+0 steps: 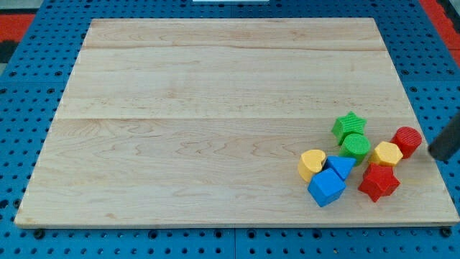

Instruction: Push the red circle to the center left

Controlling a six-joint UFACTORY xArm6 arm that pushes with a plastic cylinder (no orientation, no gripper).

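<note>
Though near, my tip (436,152) rests just right of the red circle (407,140), not touching.

two red (407,139), green (349,125), yellow (312,163), blue blocks (327,188)

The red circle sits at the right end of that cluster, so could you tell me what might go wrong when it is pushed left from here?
1. The yellow hexagon touches the red circle on its left, so a straight push would likely drag it along.
2. The green circle and green star lie further along that path and may scatter.
3. My tip is just right of the circle near the board edge; an off-centre hit could deflect it toward the red star.
</note>
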